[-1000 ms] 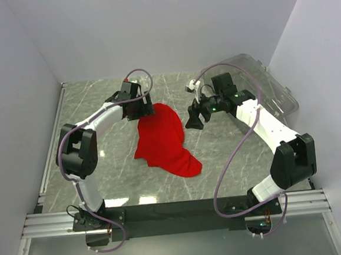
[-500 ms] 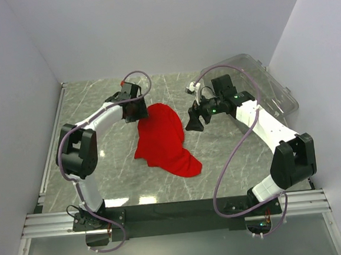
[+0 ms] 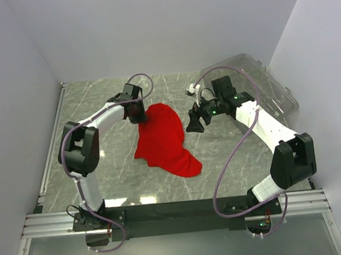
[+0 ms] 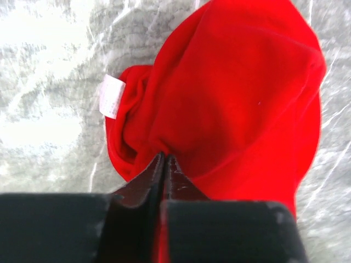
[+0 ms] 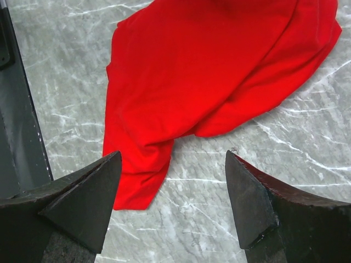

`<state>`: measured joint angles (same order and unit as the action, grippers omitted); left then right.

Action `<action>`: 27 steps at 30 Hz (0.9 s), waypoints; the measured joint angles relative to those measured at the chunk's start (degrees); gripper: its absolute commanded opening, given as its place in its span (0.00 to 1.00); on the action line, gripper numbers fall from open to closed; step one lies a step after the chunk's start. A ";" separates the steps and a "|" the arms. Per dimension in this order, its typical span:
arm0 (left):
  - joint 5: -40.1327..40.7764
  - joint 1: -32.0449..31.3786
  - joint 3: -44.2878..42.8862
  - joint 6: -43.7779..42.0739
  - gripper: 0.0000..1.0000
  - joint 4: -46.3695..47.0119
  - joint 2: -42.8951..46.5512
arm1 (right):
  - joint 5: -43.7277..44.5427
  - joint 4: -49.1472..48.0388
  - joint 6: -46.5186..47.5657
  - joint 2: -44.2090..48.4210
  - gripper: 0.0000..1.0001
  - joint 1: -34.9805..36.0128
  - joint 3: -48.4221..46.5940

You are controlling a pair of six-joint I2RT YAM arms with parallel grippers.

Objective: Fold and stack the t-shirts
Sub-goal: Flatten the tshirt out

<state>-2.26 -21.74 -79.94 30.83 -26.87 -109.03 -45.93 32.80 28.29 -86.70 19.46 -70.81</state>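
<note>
Seen from overhead, the red t-shirt (image 3: 163, 141) lies crumpled in a heap at mid-table, between the two arms. Only the left wrist camera shows the detail: a white label (image 4: 111, 102) sits at the bunched far-left end of the cloth. There the left gripper (image 4: 164, 160) has its jaws pressed together, with a fold of red fabric pinched between them. The right wrist camera looks down on the shirt's other side. The right gripper (image 5: 173, 161) hangs just beside the cloth's right edge, over the marble table (image 5: 66, 109), with jaws spread wide and nothing in them. Bare tabletop lies to the left and near side of the shirt. A clear plastic bin (image 3: 267, 84) sits in the far right corner, behind the right arm.
</note>
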 measured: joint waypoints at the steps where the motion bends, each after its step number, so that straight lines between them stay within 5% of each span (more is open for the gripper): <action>1: -0.02 0.00 0.00 -0.28 0.01 0.04 0.00 | -0.09 0.04 0.11 0.00 0.82 0.00 0.00; 8: -0.31 1.03 0.02 0.55 0.01 0.07 2.21 | -2.36 2.89 3.23 0.00 0.82 0.00 -0.02; 19: -5.64 11.28 -4.55 7.08 0.01 6.64 22.03 | -3.85 9.05 15.52 -0.72 0.81 8.81 -0.44; 27: -8.17 11.21 -6.71 9.11 0.00 8.26 24.20 | 7.67 -7.39 10.62 -2.08 0.82 20.41 2.21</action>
<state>-10.44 -10.52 -86.65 39.94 -18.61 -84.84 -38.26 25.41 38.92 -88.77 39.88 -68.60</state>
